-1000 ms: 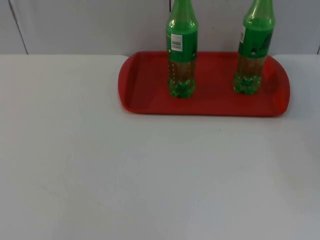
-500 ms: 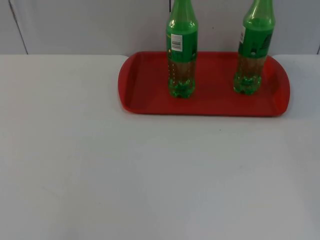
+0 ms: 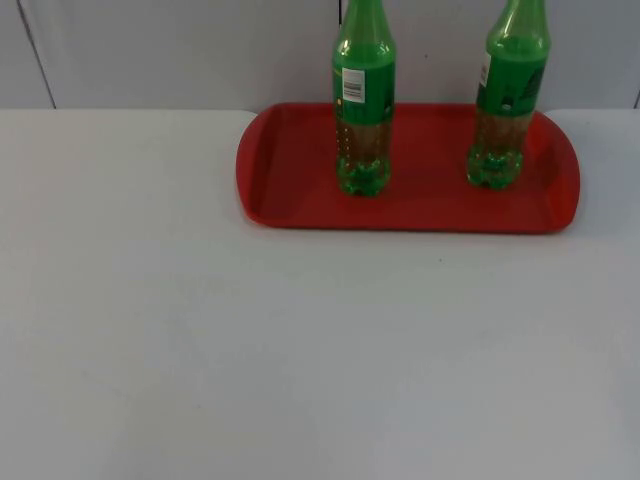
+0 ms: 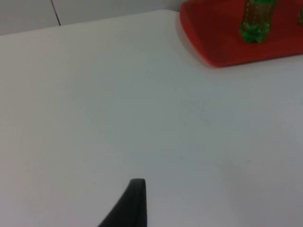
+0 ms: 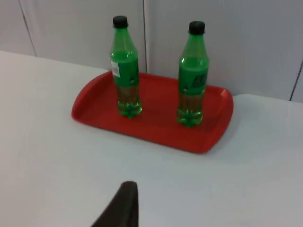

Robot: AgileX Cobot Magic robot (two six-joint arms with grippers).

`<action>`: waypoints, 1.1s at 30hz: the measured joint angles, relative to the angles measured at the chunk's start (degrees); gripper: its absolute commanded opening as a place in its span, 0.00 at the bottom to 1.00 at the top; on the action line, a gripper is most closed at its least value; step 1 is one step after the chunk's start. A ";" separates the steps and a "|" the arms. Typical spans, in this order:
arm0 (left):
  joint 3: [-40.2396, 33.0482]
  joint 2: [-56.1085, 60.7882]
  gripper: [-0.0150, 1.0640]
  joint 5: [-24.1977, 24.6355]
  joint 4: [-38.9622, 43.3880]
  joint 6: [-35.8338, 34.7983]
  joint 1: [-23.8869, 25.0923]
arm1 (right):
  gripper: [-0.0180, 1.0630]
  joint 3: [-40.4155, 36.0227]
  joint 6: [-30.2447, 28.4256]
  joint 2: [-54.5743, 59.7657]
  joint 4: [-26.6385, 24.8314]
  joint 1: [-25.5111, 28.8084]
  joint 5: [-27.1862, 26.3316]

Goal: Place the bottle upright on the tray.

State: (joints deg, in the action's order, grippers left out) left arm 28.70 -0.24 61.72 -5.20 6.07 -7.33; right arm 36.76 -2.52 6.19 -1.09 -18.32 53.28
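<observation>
Two green plastic bottles with black caps stand upright on a red oval plastic tray point(image 3: 300, 205) at the far edge of the white tabletop point(image 3: 300, 350), against the grey partition wall point(image 3: 180, 50). The left bottle point(image 3: 363, 110) stands near the tray's middle, its white label turned toward the tabletop's left edge; the right bottle point(image 3: 507, 105) stands toward the tray's right end, well apart from the first. Both long axes run vertical, bases flat on the tray floor, so the task appears complete as things lie.

The right pincer point(image 5: 124, 205) hangs over the tabletop's near side, pointed toward the tray, both bottles directly ahead of it and well apart from it. The left pincer point(image 4: 130, 203) hangs over the tabletop's left half, the tray's left end and the left bottle's base off ahead and to its side. Neither pincer holds anything; whether their fingers are spread or closed cannot be told. The right arm looks the better aligned of the two.
</observation>
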 measured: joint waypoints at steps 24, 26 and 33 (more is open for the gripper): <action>0.00 0.00 0.99 0.00 0.00 0.00 0.00 | 0.99 -6.95 0.87 -6.02 -0.34 0.00 8.87; 0.00 0.00 0.99 0.00 0.00 0.00 0.00 | 0.99 -7.08 1.33 -6.02 0.01 0.00 8.87; 0.00 0.00 0.99 0.00 0.00 0.00 0.00 | 0.99 -7.10 1.48 -6.02 0.36 0.00 8.87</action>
State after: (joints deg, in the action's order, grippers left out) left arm 28.70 -0.24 61.72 -5.20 6.07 -7.33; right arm 29.65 -1.04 0.17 -0.73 -18.32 62.15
